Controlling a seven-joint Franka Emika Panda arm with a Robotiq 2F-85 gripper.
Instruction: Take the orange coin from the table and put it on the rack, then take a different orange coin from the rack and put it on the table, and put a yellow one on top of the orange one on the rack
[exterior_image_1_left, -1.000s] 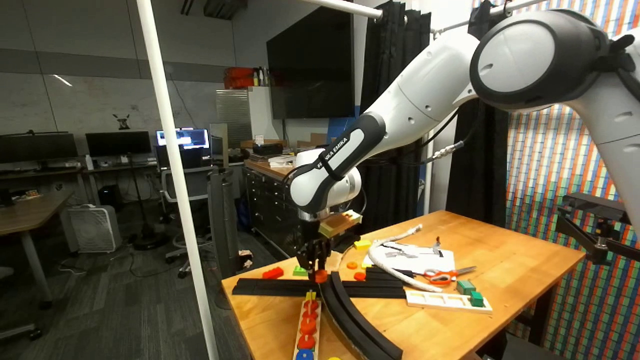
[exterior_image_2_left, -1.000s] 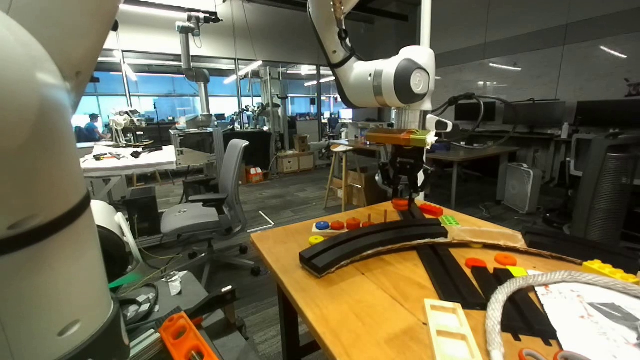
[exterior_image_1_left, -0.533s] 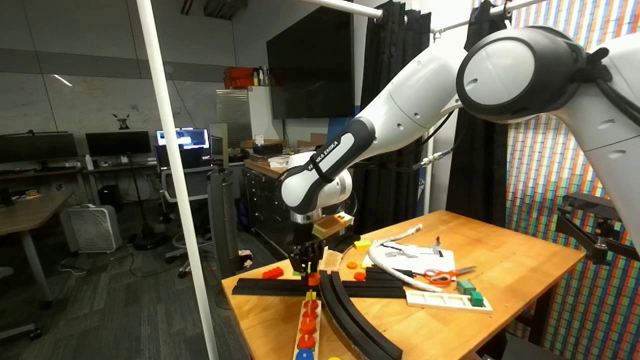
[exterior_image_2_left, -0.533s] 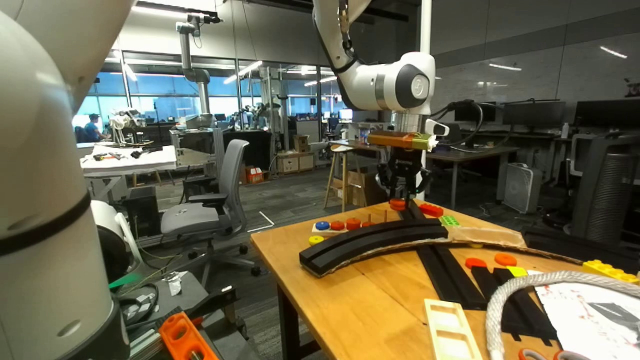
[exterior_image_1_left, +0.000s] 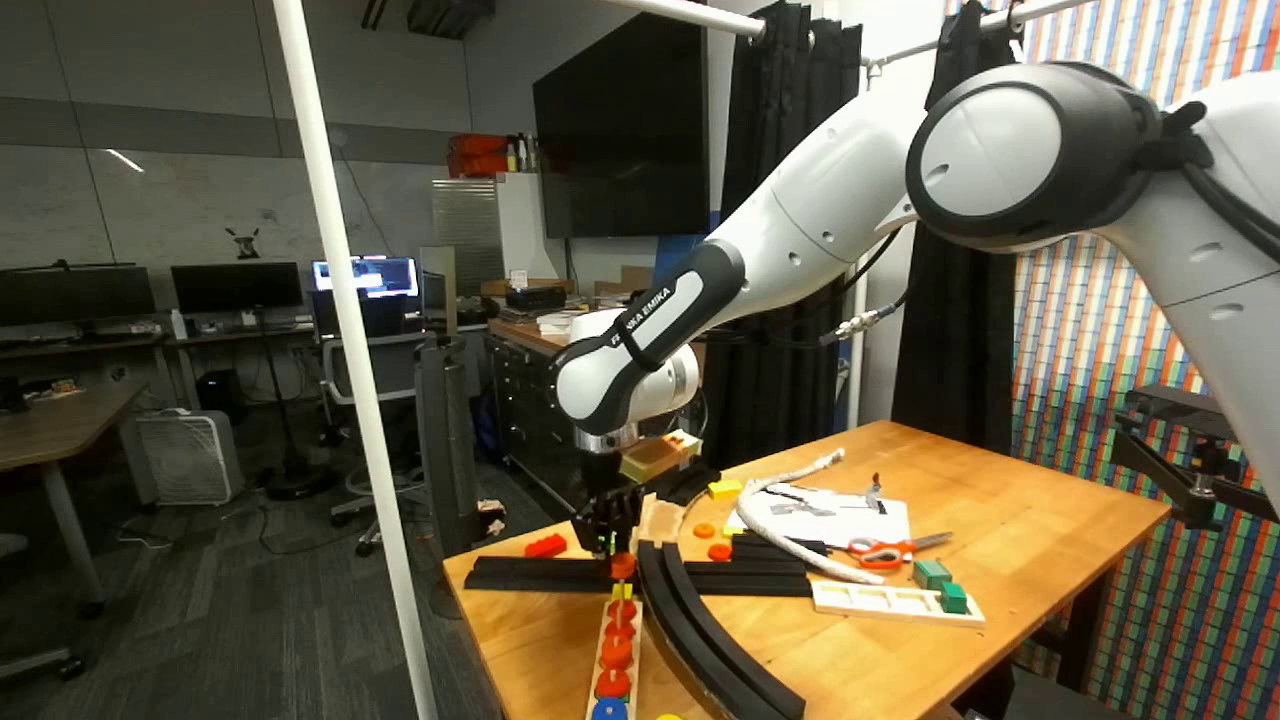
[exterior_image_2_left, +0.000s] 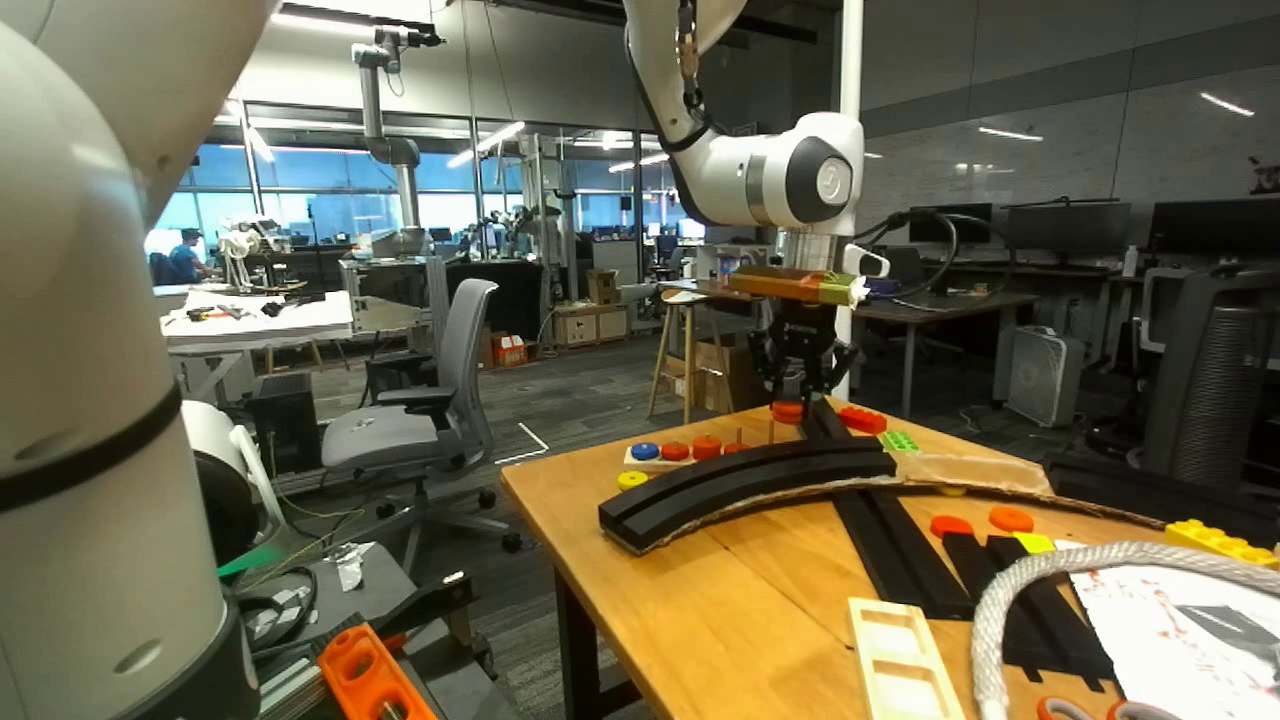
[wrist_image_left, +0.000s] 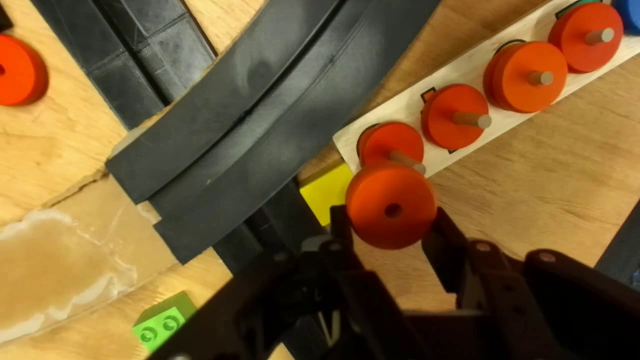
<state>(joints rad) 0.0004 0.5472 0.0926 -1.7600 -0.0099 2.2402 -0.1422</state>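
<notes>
Background: dim lab with monitors (exterior_image_1_left: 235, 292) at the back and a black curtain (exterior_image_1_left: 785, 150) behind the work area. Wooden desk (exterior_image_1_left: 1040, 510) carries all the parts. Black curved track (exterior_image_2_left: 750, 478) lies across a straight black strip (exterior_image_2_left: 920, 572). Beside the track, a pale wooden peg rack (wrist_image_left: 401, 112); taken as the task's rack, since its upright pegs (wrist_image_left: 470, 119) suit discs with holes, though this is my reading. End effector (wrist_image_left: 391, 220) points down, its fingers pinched on an orange disc (wrist_image_left: 391, 196), one fingertip at either side of the rim. Probable reason for this hold: it leaves the centre hole clear to drop over a peg. Orange-red discs (wrist_image_left: 446, 112) are threaded on the pegs, presumably so that they cannot slide away. Yellow disc (exterior_image_2_left: 632, 480) rests on the desk near the blue disc (exterior_image_2_left: 645, 452) of the rack, well apart from the end effector. Held disc: between the fingertips, near the opposite end of the rack, its outline meeting the end peg (wrist_image_left: 407, 161) in the wrist view; height above the peg not readable.
</notes>
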